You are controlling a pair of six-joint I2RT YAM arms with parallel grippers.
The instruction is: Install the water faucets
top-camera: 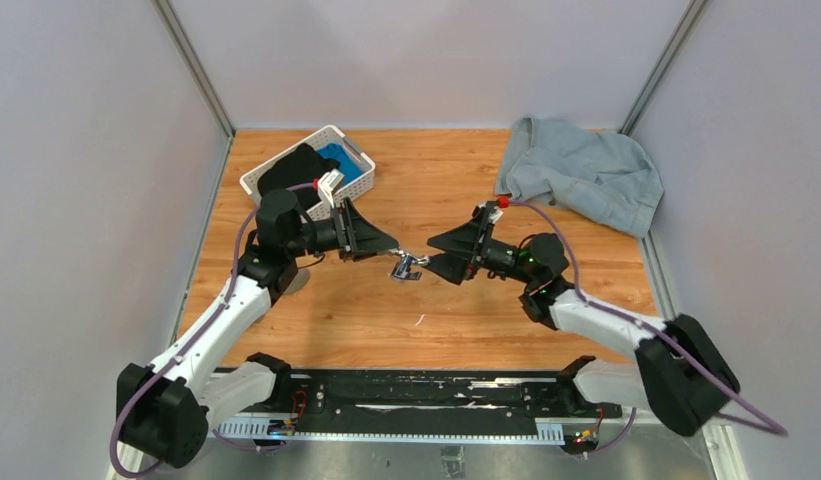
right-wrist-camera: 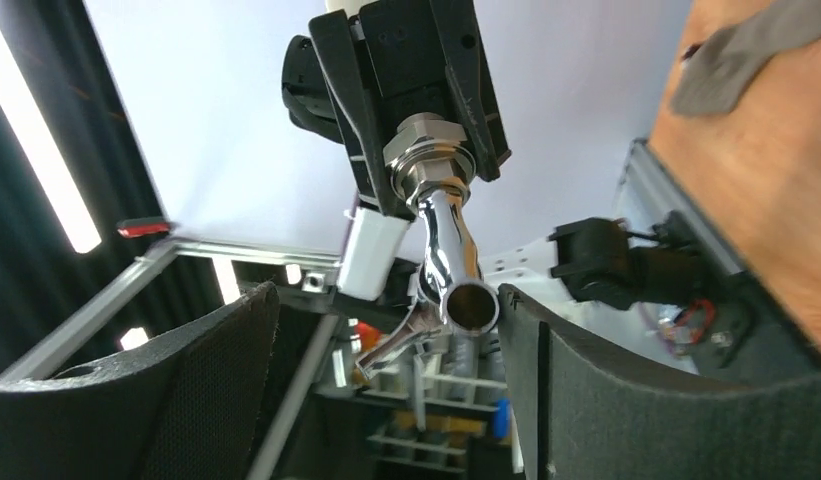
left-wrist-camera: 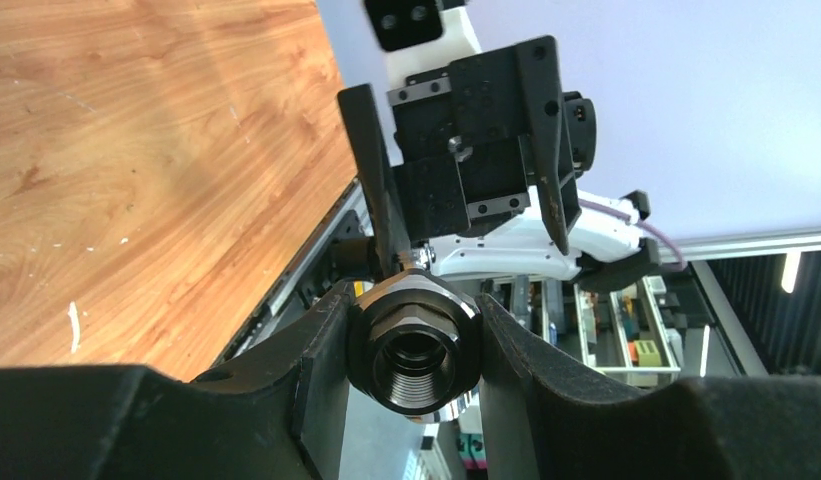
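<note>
The faucet (top-camera: 406, 266) hangs in the air between both grippers over the middle of the wooden table (top-camera: 436, 320). My left gripper (left-wrist-camera: 416, 300) is shut on the grey threaded nut fitting (left-wrist-camera: 416, 345), whose threaded bore faces the left wrist camera. In the right wrist view the nut (right-wrist-camera: 429, 150) sits on the shiny tap (right-wrist-camera: 446, 240), and the tap's curved spout (right-wrist-camera: 473, 305) and winged handle (right-wrist-camera: 396, 345) point toward the camera. My right gripper (right-wrist-camera: 388, 295) is open, its pads on either side of the spout. The spout lies close to the right-hand pad (right-wrist-camera: 586, 390).
A white basket (top-camera: 254, 178) with black and blue items stands at the back left. A grey cloth (top-camera: 586, 170) lies at the back right. A black rail (top-camera: 416, 395) runs along the near edge. A small white scrap (top-camera: 420, 320) lies on the wood.
</note>
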